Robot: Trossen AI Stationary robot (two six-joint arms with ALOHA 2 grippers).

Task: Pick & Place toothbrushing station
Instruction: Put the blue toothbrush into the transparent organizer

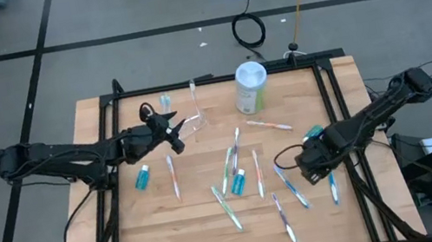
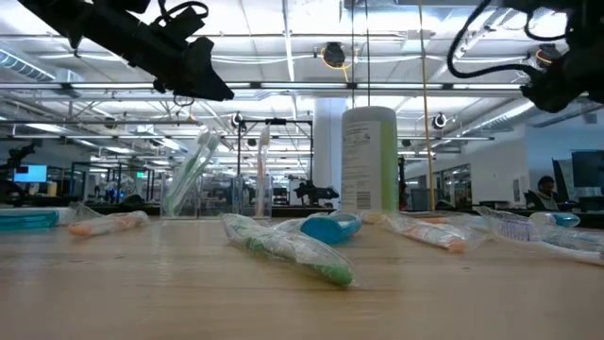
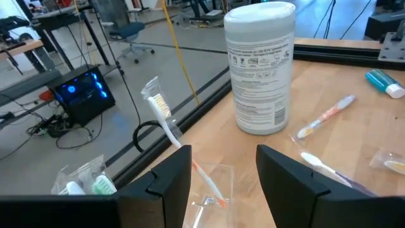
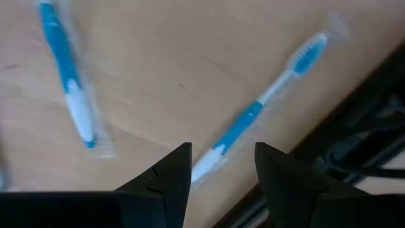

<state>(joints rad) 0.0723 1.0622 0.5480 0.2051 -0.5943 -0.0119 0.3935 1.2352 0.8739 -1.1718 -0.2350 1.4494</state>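
The clear plastic cup [image 1: 192,126] [image 3: 212,183] stands on the wooden table's far left part. One white toothbrush [image 3: 161,114] sticks out of it, leaning toward the far edge. My left gripper [image 1: 175,130] [image 3: 224,155] hovers open above and just left of the cup, nearly level, touching nothing. Several toothbrushes [image 1: 229,171] and teal tubes [image 1: 142,179] lie scattered mid-table. My right gripper [image 1: 314,170] [image 4: 223,155] points down, open, over a blue toothbrush [image 4: 253,120] near the table's right edge. A second blue toothbrush [image 4: 66,76] lies beside it.
A pale-green canister with a white lid [image 1: 251,87] [image 3: 259,69] stands at the far edge, right of the cup. Wrapped green toothbrushes [image 3: 82,182] sit by the far rail, left of the cup. A black frame rail [image 1: 209,78] runs around the table.
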